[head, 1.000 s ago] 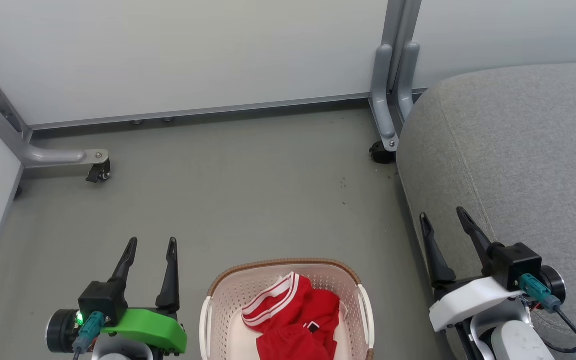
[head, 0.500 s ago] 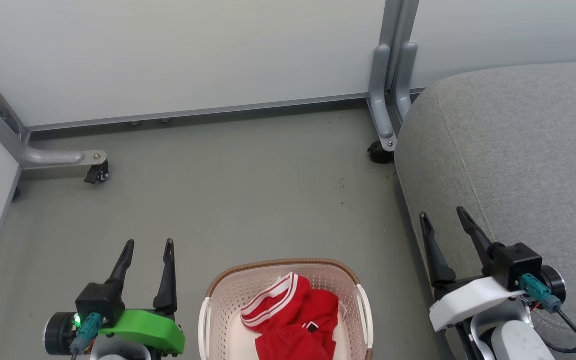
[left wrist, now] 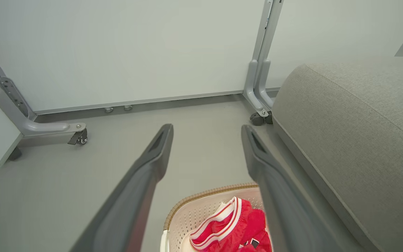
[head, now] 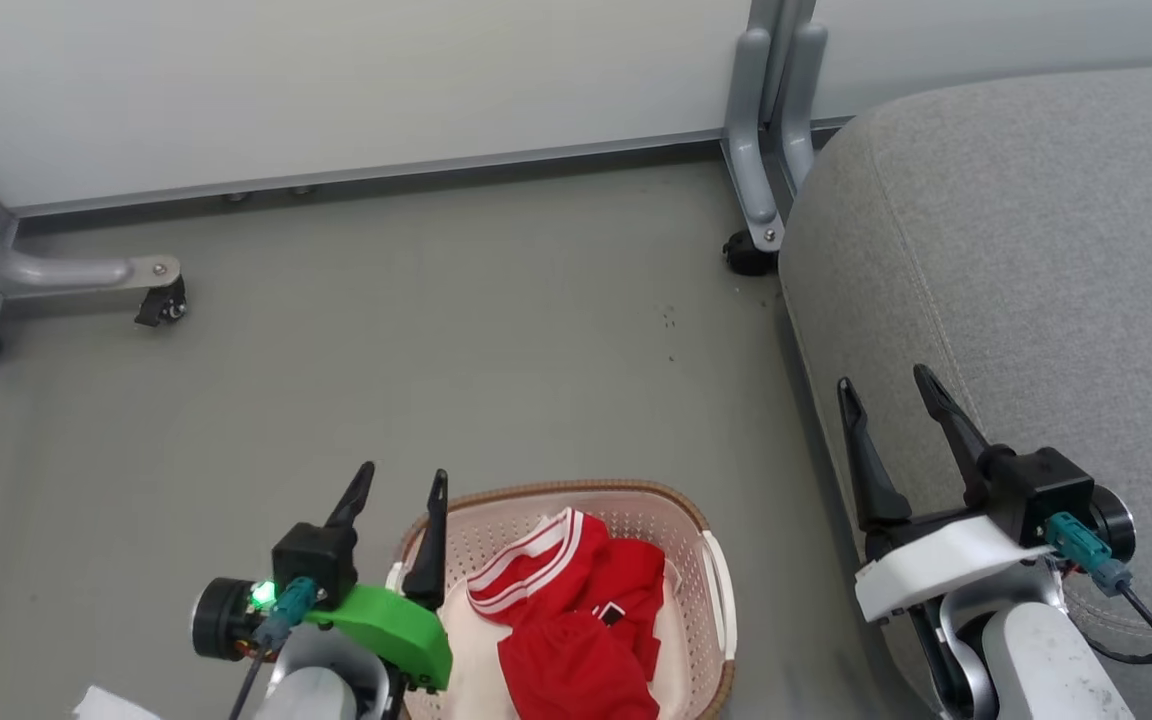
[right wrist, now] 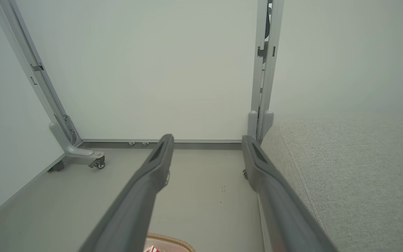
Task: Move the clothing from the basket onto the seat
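The cream basket (head: 706,560) with a brown rim sits on the floor at the bottom middle of the head view. Red clothing (head: 576,620) lies bunched inside it, a white-striped trim (head: 521,575) on top; the same clothing (left wrist: 233,227) appears in the left wrist view. My left gripper (head: 401,480) is open, its fingers over the basket's left rim, nothing between them. My right gripper (head: 886,385) is open and empty, hovering at the left edge of the grey seat (head: 1036,270). The seat (left wrist: 355,140) rises at the right of the basket (left wrist: 201,210).
A white partition wall runs along the back, with grey metal legs on castors at the left (head: 161,305) and by the seat's corner (head: 748,250). Grey floor (head: 436,350) stretches between the basket and the wall.
My left gripper has moved right, from beside the basket to over its left rim. The head camera has tilted down a little. The right gripper has barely shifted.
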Available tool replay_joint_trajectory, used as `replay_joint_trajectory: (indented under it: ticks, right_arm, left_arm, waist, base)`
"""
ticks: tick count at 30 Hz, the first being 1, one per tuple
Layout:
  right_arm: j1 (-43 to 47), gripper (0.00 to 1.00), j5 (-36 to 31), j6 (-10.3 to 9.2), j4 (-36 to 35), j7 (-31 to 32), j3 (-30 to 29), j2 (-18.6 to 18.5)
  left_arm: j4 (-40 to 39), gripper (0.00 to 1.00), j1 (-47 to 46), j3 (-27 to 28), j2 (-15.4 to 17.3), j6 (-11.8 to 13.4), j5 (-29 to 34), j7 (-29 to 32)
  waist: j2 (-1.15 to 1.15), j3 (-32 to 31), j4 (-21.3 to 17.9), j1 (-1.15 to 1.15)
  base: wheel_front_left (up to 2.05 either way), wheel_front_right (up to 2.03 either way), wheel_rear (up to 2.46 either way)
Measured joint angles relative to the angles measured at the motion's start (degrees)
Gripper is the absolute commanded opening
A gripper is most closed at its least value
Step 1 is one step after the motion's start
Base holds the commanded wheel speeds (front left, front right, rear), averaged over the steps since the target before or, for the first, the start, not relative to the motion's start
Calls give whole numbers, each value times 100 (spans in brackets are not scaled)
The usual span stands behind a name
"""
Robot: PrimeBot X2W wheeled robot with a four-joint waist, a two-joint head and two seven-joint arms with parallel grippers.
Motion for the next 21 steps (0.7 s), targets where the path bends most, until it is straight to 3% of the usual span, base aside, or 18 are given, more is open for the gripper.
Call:
replay_joint_trajectory:
  ticks: [13,21]
  right_arm:
    - [-737,100,10,0,-279,-143,203,-3]
    - [-1077,100,58,0,-454,-269,242,-3]
  left_arm:
    - [1749,100,-1305,-1989,-12,248,-622,2]
    - [2518,100,-1961,-3028,-15,325,-1037,483]
  waist:
    - [0,1094,-318,0]
    - [0,1902,-514,0]
  base:
    - [0,0,0]
    - [0,0,0]
